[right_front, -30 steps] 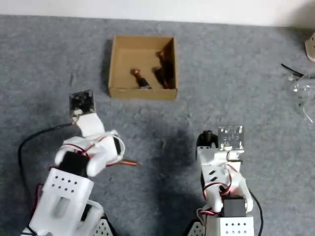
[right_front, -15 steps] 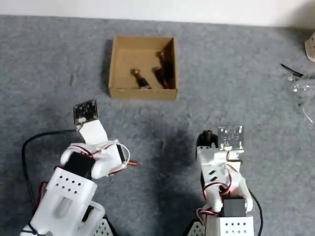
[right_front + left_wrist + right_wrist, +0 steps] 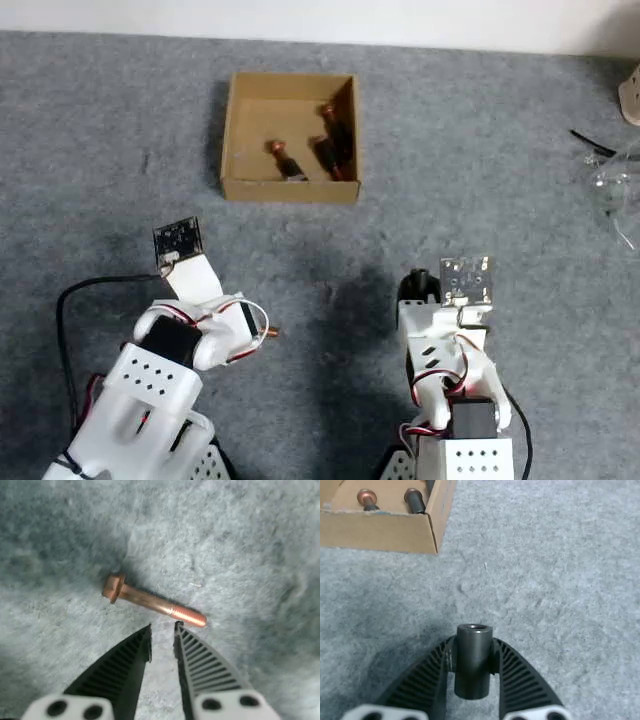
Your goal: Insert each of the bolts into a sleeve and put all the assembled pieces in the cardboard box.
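Peeking from under the left arm [image 3: 150, 380] in the high view, the copper-coloured metal bolt [image 3: 270, 332] shows only one end, on grey carpet [image 3: 480, 150] on the arms' side of the open brown cardboard box [image 3: 289, 190]. The left wrist view has it lying flat just past the left claw [image 3: 162, 628], whose jaws stand a narrow slit apart, holding nothing, the threaded end almost at one tip. Farther right, also short of the box, the right claw [image 3: 473, 646] is clamped on a black cylindrical sleeve [image 3: 472, 667], while the box's assembled pieces [image 3: 287, 160] are partly hidden by its walls.
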Robot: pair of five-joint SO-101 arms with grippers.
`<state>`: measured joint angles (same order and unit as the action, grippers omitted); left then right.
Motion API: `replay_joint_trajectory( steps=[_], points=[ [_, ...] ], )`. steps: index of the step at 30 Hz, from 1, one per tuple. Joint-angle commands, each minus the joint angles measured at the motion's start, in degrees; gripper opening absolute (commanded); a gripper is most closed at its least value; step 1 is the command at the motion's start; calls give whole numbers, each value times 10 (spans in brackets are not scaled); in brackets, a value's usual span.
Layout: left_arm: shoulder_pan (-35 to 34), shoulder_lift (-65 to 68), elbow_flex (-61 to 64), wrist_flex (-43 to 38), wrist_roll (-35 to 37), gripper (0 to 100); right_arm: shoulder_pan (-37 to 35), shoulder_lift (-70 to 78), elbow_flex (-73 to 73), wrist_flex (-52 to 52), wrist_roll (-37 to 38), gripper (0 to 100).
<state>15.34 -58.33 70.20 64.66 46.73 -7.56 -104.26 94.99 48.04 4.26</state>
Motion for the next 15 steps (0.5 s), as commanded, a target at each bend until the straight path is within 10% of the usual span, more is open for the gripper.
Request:
replay_joint_trajectory(
  steps=[1,15],
  points=[
    [8,5,1,-17,11,155,-7,-10,-7,-21,-2,5],
    [-1,5,15,-14,13,162,-7,-10,-6,-21,-2,5]
  ],
)
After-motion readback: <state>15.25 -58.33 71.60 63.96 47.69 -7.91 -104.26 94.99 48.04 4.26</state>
